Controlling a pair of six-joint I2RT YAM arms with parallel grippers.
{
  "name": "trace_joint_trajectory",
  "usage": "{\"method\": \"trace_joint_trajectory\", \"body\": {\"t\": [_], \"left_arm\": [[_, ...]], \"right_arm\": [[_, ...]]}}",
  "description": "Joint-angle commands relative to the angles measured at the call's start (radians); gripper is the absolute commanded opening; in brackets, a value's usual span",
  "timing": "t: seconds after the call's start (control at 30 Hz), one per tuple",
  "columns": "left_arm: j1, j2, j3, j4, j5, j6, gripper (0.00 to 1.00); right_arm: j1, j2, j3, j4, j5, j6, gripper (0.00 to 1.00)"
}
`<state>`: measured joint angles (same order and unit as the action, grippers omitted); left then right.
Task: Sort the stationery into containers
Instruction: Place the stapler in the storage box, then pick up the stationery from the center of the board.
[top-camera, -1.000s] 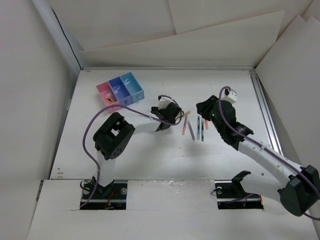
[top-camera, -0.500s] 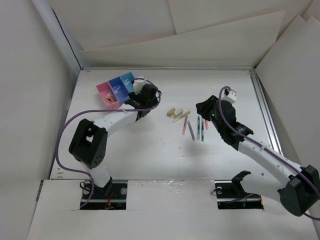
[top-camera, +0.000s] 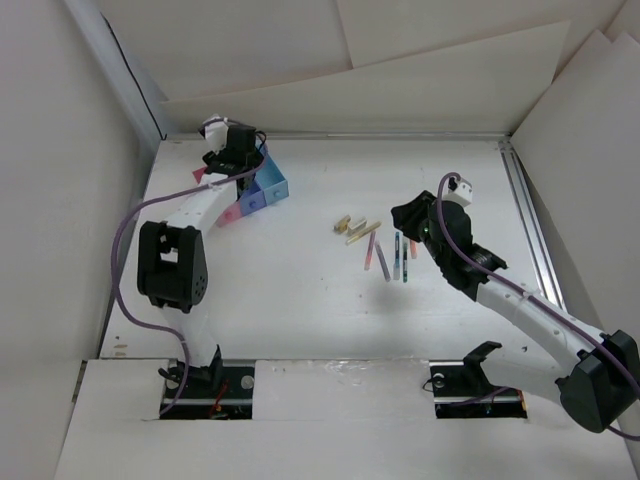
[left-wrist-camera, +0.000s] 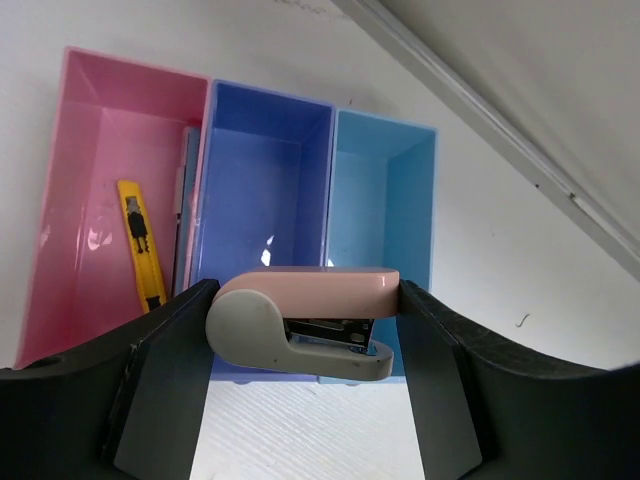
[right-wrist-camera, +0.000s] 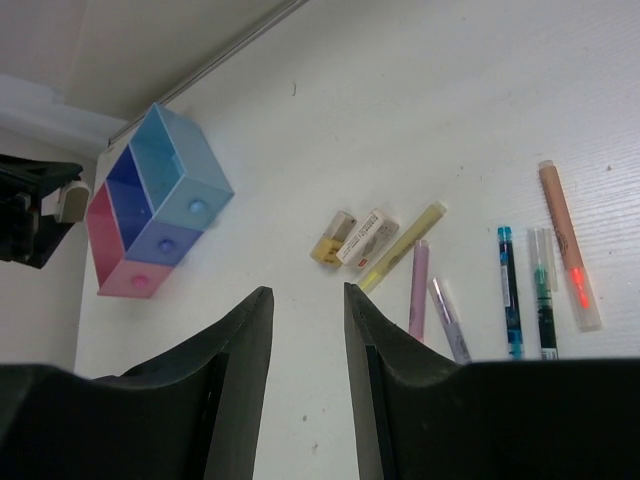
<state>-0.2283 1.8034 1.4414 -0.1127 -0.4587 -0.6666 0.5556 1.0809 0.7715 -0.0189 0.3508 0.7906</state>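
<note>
Grips a pink-topped stapler crosswise in the left hand, poised above the 6 o'clock rim of the bins, over the seam between the dark blue bin and the light blue bin; sits at 10 o'clock on the counter in the overhead view. Looks like the delivery step, release not yet made. Calls next for centring over one chosen bin, lowering, then spreading the fingers to drop the load inside, not on a wall. Shows the right hand open and empty, near the loose items at 3 o'clock, touching none. Counts three bins: the pink bin with one yellow-black knife and one grey-blue stick against its 3 o'clock wall, nothing visible in the others. Counts loose: two tan blocks, one yellow marker, one pink pen, one purple pen, one blue pen, one green pen, one orange pen.
</note>
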Motion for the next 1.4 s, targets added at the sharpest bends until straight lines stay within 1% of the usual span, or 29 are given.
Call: {"method": "trace_joint_trajectory", "body": {"t": [0.0,0.07,0.13,0.27,0.33,0.47,0.5,0.63,0.7,0.87,0.97,1.0,1.03,1.07,1.1,1.13,1.17,1.2,1.23,1.27,1.3,1.33,1.37], "left_arm": [[-0.011,0.049,0.057,-0.035,-0.026,0.021,0.42],[-0.002,0.072,0.079,-0.062,-0.057,0.032,0.44],[0.01,0.112,0.117,-0.09,-0.057,0.032,0.44],[0.01,0.123,0.108,-0.09,-0.066,0.022,0.44],[0.01,0.132,0.108,-0.09,-0.066,0.022,0.46],[0.01,0.143,0.117,-0.09,-0.066,0.022,0.55],[0.01,0.143,0.117,-0.09,-0.066,0.022,0.63],[0.01,0.11,0.105,-0.081,-0.041,0.022,0.73],[0.01,0.074,0.077,-0.053,-0.029,0.022,0.75],[-0.011,0.037,0.077,-0.044,-0.041,0.032,0.75],[-0.054,-0.009,0.051,-0.035,-0.041,0.047,0.51],[-0.071,-0.021,0.033,-0.007,-0.012,0.058,0.42],[-0.094,-0.048,0.008,0.016,0.012,0.068,0.36],[-0.152,-0.059,-0.045,0.039,0.034,0.081,0.3],[-0.189,-0.059,-0.073,0.056,0.034,0.096,0.28],[-0.228,-0.073,-0.097,0.083,0.034,0.107,0.28],[-0.303,-0.073,-0.151,0.1,0.034,0.107,0.28],[-0.337,-0.073,-0.18,0.125,0.054,0.131,0.3],[-0.367,-0.073,-0.203,0.161,0.086,0.149,0.32],[-0.394,-0.064,-0.219,0.162,0.086,0.15,0.34],[-0.426,-0.064,-0.243,0.162,0.112,0.15,0.37],[-0.436,-0.049,-0.256,0.174,0.174,0.15,0.43],[-0.436,-0.036,-0.28,0.198,0.205,0.15,0.45]], "right_arm": [[-0.008,-0.01,0.031,0.025,-0.009,0.004,0.41],[-0.008,-0.01,0.031,0.025,-0.009,0.004,0.41],[-0.008,-0.01,0.031,0.025,-0.009,0.004,0.41],[-0.008,-0.01,0.031,0.025,-0.009,0.004,0.41],[-0.008,-0.01,0.031,0.025,-0.009,0.004,0.41],[-0.008,-0.01,0.031,0.025,-0.009,0.004,0.41],[-0.008,-0.01,0.031,0.025,-0.009,0.004,0.41],[-0.008,-0.01,0.031,0.025,-0.009,0.004,0.41],[-0.008,-0.01,0.031,0.025,-0.009,0.004,0.41],[-0.008,-0.01,0.031,0.025,-0.009,0.004,0.41],[-0.008,-0.01,0.031,0.025,-0.009,0.004,0.41],[-0.008,-0.01,0.031,0.025,-0.009,0.004,0.41],[-0.008,-0.01,0.031,0.025,-0.009,0.004,0.41],[-0.008,-0.01,0.031,0.025,0.0,0.004,0.41],[-0.008,-0.019,0.031,0.025,0.001,0.004,0.41],[-0.008,-0.019,0.031,0.025,0.01,0.004,0.41],[-0.008,-0.019,0.031,0.025,0.01,0.004,0.41],[-0.008,-0.019,0.031,0.025,0.01,0.004,0.41],[-0.008,-0.029,0.031,0.025,0.01,0.004,0.37],[-0.008,-0.029,0.031,0.025,0.01,0.004,0.34],[-0.008,-0.029,0.031,0.025,0.01,0.004,0.26],[-0.008,-0.029,0.031,0.025,0.01,0.004,0.2],[-0.008,-0.029,0.022,0.025,0.02,0.004,0.13]]}}
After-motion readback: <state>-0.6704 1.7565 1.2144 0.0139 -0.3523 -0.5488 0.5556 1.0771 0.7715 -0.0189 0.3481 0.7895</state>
